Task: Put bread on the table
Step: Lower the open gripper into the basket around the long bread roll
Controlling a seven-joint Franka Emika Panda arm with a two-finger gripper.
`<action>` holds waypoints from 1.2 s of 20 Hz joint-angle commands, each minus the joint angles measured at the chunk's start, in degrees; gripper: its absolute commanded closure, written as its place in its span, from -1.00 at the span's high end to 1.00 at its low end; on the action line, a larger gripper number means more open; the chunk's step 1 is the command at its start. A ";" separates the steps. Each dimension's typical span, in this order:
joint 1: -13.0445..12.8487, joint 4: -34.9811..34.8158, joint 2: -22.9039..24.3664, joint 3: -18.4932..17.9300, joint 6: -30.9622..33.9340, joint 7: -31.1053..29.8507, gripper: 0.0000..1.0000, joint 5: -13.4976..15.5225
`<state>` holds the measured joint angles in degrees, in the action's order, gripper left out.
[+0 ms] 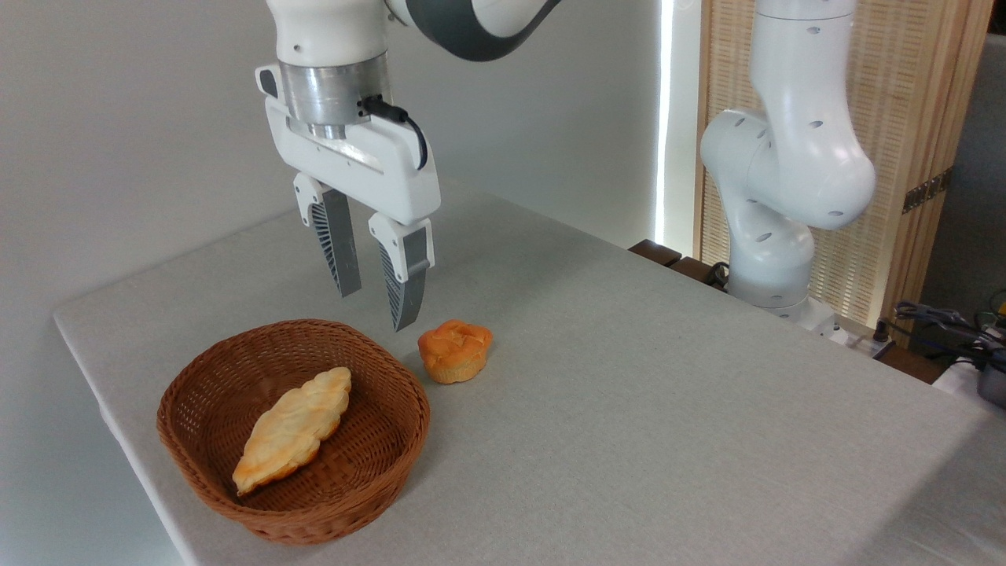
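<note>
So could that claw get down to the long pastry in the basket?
Probably yes. The claw hangs open above the basket's far rim, and the bread lies uncovered inside, nothing on top of it.

The arm [440,23] runs out of the frame's top edge — its upper links are unseen. The table [629,377] is cut off at the bottom and right edges. The basket's [196,409] near wall hides part of its floor. At far right, dark cables and gear [963,334] are too small to identify.
</note>
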<state>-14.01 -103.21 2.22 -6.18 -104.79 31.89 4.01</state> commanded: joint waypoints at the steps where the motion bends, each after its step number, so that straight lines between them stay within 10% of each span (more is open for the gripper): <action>1: -0.06 1.00 -1.34 0.46 -0.76 0.28 1.00 2.75; 14: -1.55 0.29 -11.62 0.73 -18.51 -13.51 1.00 6.28; 24: -1.64 0.47 -15.93 2.48 -21.94 -13.08 1.00 5.23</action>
<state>-15.60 -103.24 -12.96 -4.82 -125.00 19.36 9.47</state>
